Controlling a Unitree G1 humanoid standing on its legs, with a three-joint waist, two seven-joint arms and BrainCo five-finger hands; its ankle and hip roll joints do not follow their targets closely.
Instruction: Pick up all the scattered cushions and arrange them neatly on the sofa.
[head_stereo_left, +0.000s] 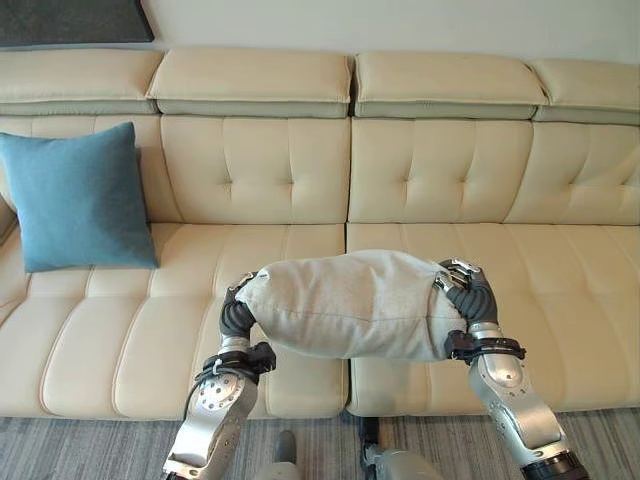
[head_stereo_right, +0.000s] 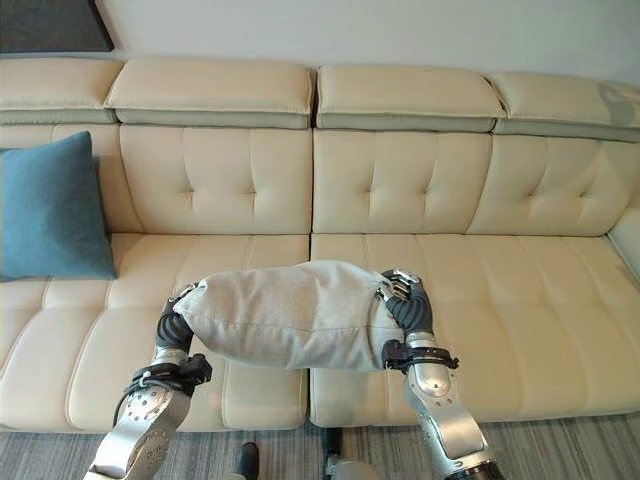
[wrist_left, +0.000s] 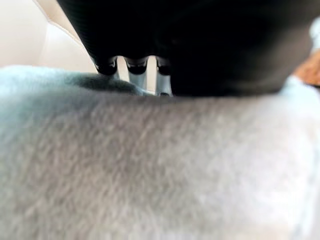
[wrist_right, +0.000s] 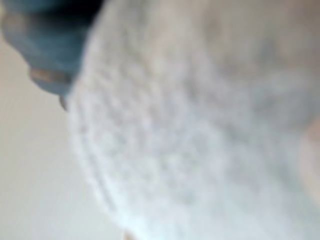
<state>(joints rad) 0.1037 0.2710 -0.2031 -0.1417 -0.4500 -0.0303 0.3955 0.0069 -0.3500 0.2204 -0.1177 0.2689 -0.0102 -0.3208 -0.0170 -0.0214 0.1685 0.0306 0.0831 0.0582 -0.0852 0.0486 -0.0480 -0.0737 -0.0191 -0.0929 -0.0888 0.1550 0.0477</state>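
The cream sofa (head_stereo_left: 440, 170) stretches across in front of me, with a blue cushion (head_stereo_left: 75, 195) already propped upright against its backrest at my far left. I hold the grey cushion (head_stereo_left: 345, 305) lengthwise between my two hands, above the seat near the middle seam. My left hand (head_stereo_left: 236, 312) presses one end and my right hand (head_stereo_left: 468, 290) the other; the fingers of both are partly spread, but I cannot tell which hand is open wider. I judge the squeeze alone supports it: if one side eases, the soft cushion could sag, twist out and drop forward onto the seat.
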